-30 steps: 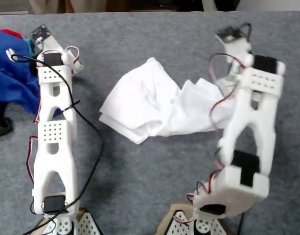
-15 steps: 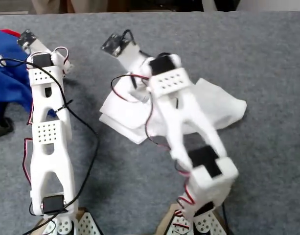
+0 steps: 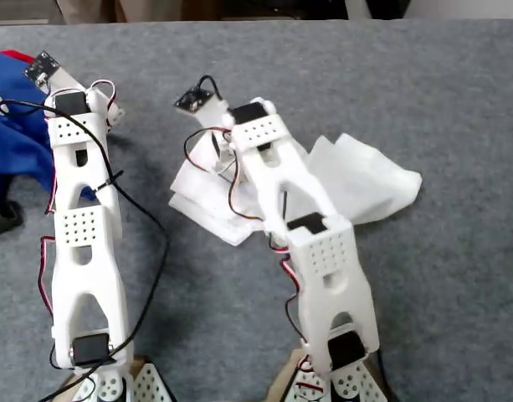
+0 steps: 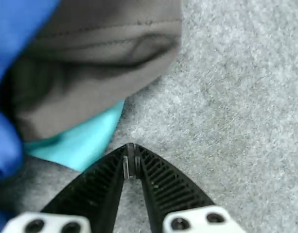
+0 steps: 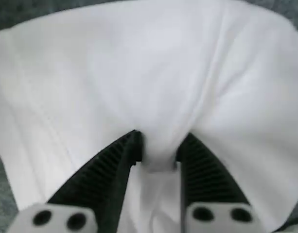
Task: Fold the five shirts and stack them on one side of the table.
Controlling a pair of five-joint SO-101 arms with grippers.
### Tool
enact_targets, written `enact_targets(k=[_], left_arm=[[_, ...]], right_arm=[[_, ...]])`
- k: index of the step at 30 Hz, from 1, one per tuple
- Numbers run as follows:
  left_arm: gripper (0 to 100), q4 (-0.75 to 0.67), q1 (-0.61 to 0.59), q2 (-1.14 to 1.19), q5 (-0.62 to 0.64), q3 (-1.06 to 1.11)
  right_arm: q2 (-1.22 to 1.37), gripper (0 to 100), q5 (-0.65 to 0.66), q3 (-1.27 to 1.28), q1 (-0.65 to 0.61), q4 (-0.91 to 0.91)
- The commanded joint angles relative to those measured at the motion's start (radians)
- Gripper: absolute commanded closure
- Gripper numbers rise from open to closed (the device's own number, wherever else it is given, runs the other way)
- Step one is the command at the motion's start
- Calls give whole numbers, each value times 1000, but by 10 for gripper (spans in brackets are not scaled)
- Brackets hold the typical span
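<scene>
Right tool (image 5: 158, 151): closing on fold of white shirt (image 5: 114, 73); swung from right of bench (image 3: 407, 84) across to shirt's left half. Shirt mid-bench, fold not yet carried; lift likely next. Left tool (image 4: 131, 160): closed, empty, beside blue pile (image 4: 12, 48).

Items present on the table (image 3: 423, 75): two arms (left arm (image 3: 80, 226), right arm (image 3: 319, 251)), one white shirt (image 3: 369, 180), one blue garment (image 3: 13, 142), one grey garment (image 4: 105, 53), one teal garment (image 4: 83, 143).
</scene>
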Motion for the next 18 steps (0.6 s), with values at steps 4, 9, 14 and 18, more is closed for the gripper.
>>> enact_targets(k=[4, 9, 14, 18], left_arm=[[981, 5, 0, -31, 5, -44], [981, 5, 0, -31, 5, -44], [980, 5, 2, -31, 5, -44], [980, 5, 2, -31, 5, -44]], right_arm=[[1, 983, -28, -255, 77, 129], [1, 983, -28, -518, 88, 295], [5, 983, -29, -819, 99, 422], [-1, 983, -40, -949, 96, 479]])
